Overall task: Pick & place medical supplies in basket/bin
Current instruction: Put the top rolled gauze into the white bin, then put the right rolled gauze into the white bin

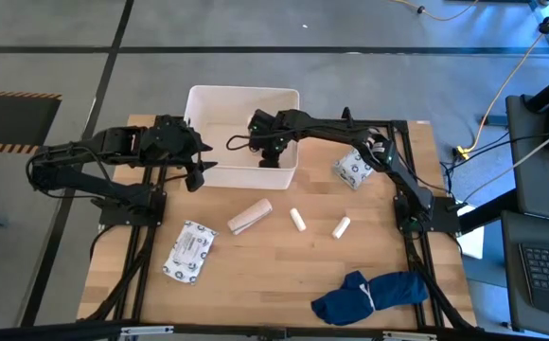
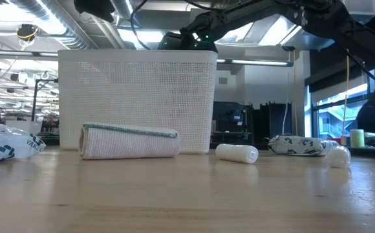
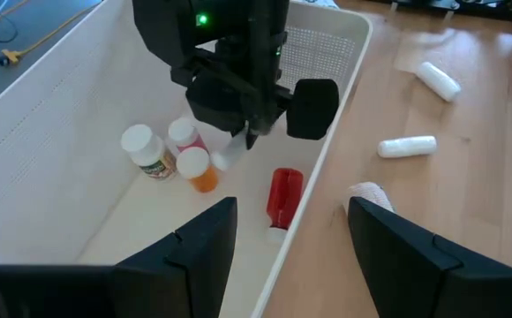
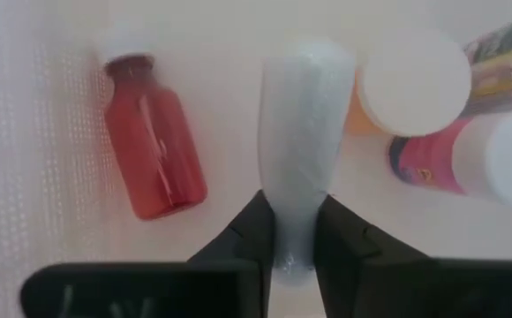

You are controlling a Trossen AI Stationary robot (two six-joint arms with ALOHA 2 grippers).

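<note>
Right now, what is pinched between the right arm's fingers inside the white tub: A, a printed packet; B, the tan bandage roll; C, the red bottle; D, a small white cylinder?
D: in the right wrist view the right gripper pinches a small white cylinder, while the red bottle lies loose beside it in the white tub.

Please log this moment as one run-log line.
right claw: gripping small white cylinder inside white rectangular plastic tub | left claw: open beside tub

Grey concrete floor (image 1: 57,38) surrounds a wooden tabletop (image 1: 274,275); ceiling light strips (image 2: 19,40) and windows (image 2: 333,110) beyond.
</note>
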